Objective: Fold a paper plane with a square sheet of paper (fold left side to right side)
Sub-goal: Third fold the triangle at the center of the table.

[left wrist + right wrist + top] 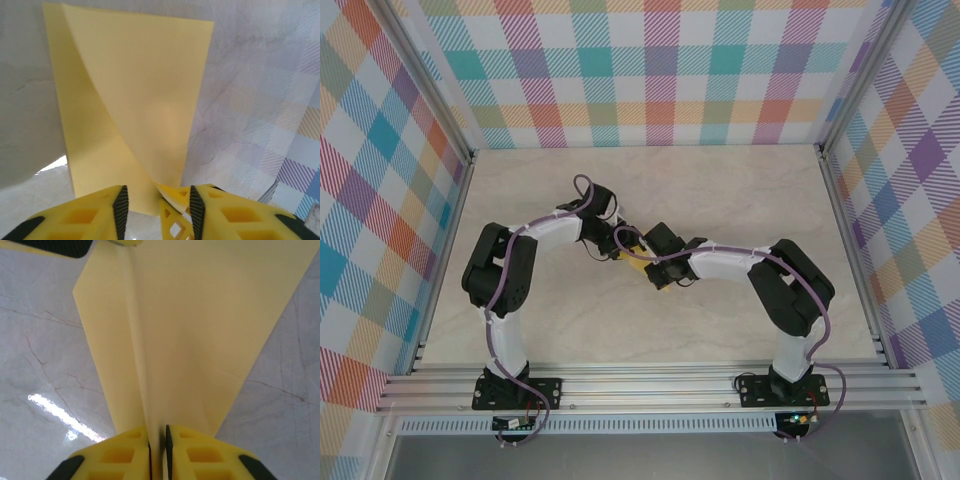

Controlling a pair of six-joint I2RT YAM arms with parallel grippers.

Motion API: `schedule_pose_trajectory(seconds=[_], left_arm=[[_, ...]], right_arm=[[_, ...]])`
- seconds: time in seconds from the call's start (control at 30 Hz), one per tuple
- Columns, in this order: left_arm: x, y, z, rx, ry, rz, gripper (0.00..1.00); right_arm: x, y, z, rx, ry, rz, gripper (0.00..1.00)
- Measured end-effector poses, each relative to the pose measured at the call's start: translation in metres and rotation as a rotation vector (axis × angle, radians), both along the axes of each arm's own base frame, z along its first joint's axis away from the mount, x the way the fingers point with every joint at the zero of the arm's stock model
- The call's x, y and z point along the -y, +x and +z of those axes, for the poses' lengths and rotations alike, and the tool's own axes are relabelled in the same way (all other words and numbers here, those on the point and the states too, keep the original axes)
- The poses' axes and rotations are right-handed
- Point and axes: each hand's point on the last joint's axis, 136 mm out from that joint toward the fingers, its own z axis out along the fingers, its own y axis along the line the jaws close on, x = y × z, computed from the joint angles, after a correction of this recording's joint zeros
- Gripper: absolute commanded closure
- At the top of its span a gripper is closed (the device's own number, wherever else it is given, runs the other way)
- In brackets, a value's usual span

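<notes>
At the middle of the pale marbled tabletop (720, 190), a thin yellow square sheet of paper (638, 263) lies between the two arms, partly doubled over. Right gripper (158, 432): jaws all but closed, pinching the paper's near edge where the two layers meet. Left gripper (157, 200): jaws parted, the lifted corner lying between them beside one pad; no firm clamp is evident. In the left wrist view the upper layer curls up off the lower one. The doubled sheet's long axis runs away from both cameras, the upper layer's free edge leading straight out from the right jaws. Judged advice: carry the free edge across until the far corners match, keep the pinched end fixed, then press outward along the crease.
</notes>
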Motion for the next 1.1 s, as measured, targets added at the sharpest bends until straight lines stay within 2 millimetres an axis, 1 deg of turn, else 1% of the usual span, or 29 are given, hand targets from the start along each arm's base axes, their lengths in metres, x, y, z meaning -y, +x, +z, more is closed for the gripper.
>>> schedule_pose_trajectory(seconds=[0.1, 0.23, 0.37, 0.43, 0.5, 0.6, 0.7, 0.77, 0.83, 0.97, 1.1], left_arm=[[-0.010, 0.004, 0.007, 0.006, 0.000, 0.017, 0.49], [-0.024, 0.014, 0.028, 0.066, -0.014, 0.042, 0.44], [-0.033, 0.021, 0.049, 0.118, -0.028, 0.066, 0.44], [-0.035, 0.021, 0.054, 0.129, -0.031, 0.070, 0.44], [-0.037, 0.016, 0.051, 0.122, -0.031, 0.070, 0.44], [-0.040, 0.006, 0.038, 0.088, -0.023, 0.069, 0.44], [-0.040, -0.005, 0.025, 0.048, -0.026, 0.064, 0.48], [-0.037, -0.012, 0.021, 0.032, -0.029, 0.055, 0.52], [-0.033, -0.015, 0.019, 0.026, -0.034, 0.045, 0.55], [-0.016, -0.019, 0.020, 0.037, -0.057, 0.014, 0.61], [-0.004, -0.019, 0.007, 0.020, -0.058, -0.011, 0.67]], right_arm=[[-0.001, -0.001, -0.001, -0.011, 0.015, -0.005, 0.89], [-0.001, -0.002, -0.004, -0.032, 0.044, -0.019, 0.90], [-0.001, -0.002, -0.004, -0.056, 0.089, -0.037, 0.90], [-0.001, -0.003, -0.003, -0.064, 0.110, -0.047, 0.89], [-0.001, -0.003, -0.004, -0.068, 0.124, -0.050, 0.89], [-0.001, -0.004, -0.003, -0.069, 0.141, -0.056, 0.89], [-0.001, -0.004, -0.004, -0.073, 0.160, -0.068, 0.89], [0.000, -0.004, -0.003, -0.076, 0.173, -0.074, 0.89], [0.000, -0.004, -0.003, -0.080, 0.184, -0.078, 0.89], [0.000, -0.004, -0.003, -0.085, 0.202, -0.088, 0.89], [0.000, -0.004, -0.003, -0.088, 0.214, -0.089, 0.89]])
